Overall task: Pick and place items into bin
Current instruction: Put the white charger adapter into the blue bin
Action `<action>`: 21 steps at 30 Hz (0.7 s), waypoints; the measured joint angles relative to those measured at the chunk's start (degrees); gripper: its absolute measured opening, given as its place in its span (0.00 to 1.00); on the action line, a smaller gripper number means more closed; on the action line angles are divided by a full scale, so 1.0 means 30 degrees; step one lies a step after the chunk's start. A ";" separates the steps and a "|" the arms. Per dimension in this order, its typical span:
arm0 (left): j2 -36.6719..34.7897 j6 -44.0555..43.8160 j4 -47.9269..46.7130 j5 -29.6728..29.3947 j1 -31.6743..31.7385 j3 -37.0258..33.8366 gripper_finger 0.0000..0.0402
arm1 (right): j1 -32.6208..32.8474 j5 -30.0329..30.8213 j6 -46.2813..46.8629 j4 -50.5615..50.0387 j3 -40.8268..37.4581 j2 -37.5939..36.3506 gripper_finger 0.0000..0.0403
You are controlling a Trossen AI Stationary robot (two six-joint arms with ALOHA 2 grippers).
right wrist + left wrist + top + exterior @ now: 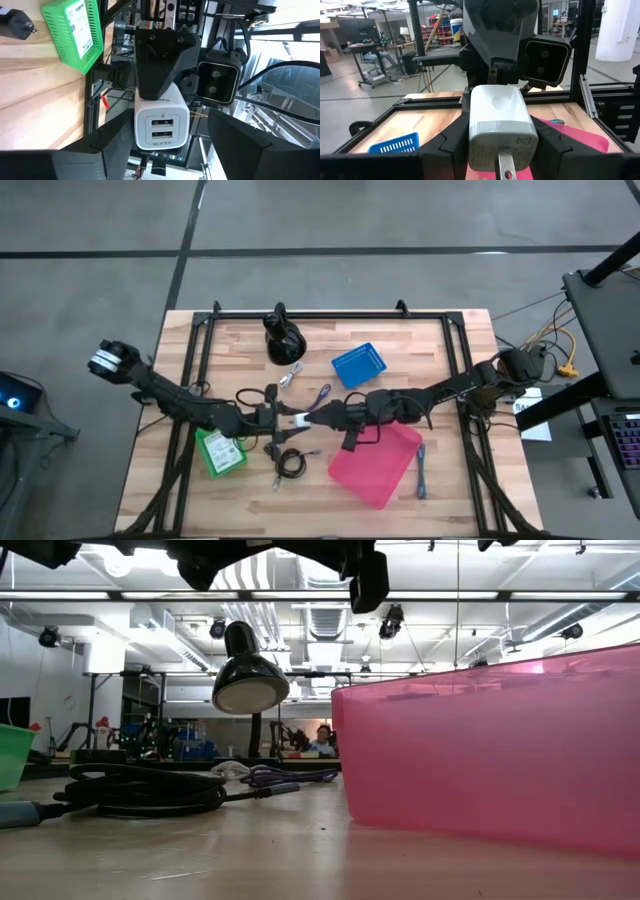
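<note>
High view: handover of white charger block [298, 418] above table centre, beside pink bin [378, 463].
Left gripper [283, 420] clenched on the block, plug prong toward its wrist; right gripper [322, 416] released, fingers [95, 150] spread either side of block's USB end. Black coiled cable [291, 464] on the wood nearby.

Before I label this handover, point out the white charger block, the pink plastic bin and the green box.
white charger block [161, 122], right wrist view, port face.
pink plastic bin [372, 465], high view, floor.
green box [221, 452], high view, top.
</note>
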 joint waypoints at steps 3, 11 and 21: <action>0.0012 -0.0007 -0.0049 0.0103 0.0028 0.0000 0.33 | -0.0017 -0.0062 0.0002 -0.0202 0.0002 0.0000 0.57; 0.0026 -0.0020 -0.0029 0.0728 0.0254 0.0017 0.33 | -0.0150 -0.1807 0.0072 -0.0349 0.0024 0.0000 0.54; 0.0012 -0.0015 0.0075 0.1738 0.0261 0.0029 0.33 | -0.0335 -0.2027 0.1000 -0.0788 0.0532 0.0000 0.54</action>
